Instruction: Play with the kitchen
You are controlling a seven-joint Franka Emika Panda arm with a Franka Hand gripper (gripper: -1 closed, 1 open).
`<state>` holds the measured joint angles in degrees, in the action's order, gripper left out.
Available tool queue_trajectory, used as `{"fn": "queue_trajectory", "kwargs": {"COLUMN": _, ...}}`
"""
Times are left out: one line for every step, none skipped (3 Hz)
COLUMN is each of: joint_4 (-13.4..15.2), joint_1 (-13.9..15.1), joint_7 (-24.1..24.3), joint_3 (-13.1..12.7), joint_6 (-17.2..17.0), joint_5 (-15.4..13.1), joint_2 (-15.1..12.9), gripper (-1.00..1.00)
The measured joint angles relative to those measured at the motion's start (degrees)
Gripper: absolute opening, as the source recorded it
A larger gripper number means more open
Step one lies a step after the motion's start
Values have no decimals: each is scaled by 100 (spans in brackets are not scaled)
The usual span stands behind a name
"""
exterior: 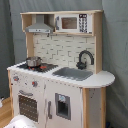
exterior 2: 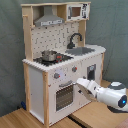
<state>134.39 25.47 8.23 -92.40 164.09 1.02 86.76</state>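
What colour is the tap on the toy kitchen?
Black; the faucet shows best in the first exterior view.

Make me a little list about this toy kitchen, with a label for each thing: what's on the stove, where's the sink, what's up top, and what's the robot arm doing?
kitchen: white and light-wood toy kitchen, shown in both exterior views
on the hob: small metal pot
sink: grey basin beside the hob, black faucet behind it
up top: grey hood and a small microwave
oven door: windowed door under the knobs, looks closed
robot arm: white arm reaching toward the oven front in the second exterior view
pincer: its tip is near the top of the oven door; contact unclear
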Motion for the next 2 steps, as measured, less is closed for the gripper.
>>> {"fn": "queue_trajectory", "kwargs": {"joint_4": 121, "joint_1": -24, "joint_7": 601, "joint_3": -136, "joint_6": 64, "joint_5": 0, "joint_2": 19, "gripper": 100}}
{"fn": "queue_trajectory", "kwargs": {"joint_4": 227, "joint_1": 17, "joint_7": 1215, "joint_3": -309, "joint_6": 201, "joint_5": 0, "joint_2": 27, "gripper": 100}}
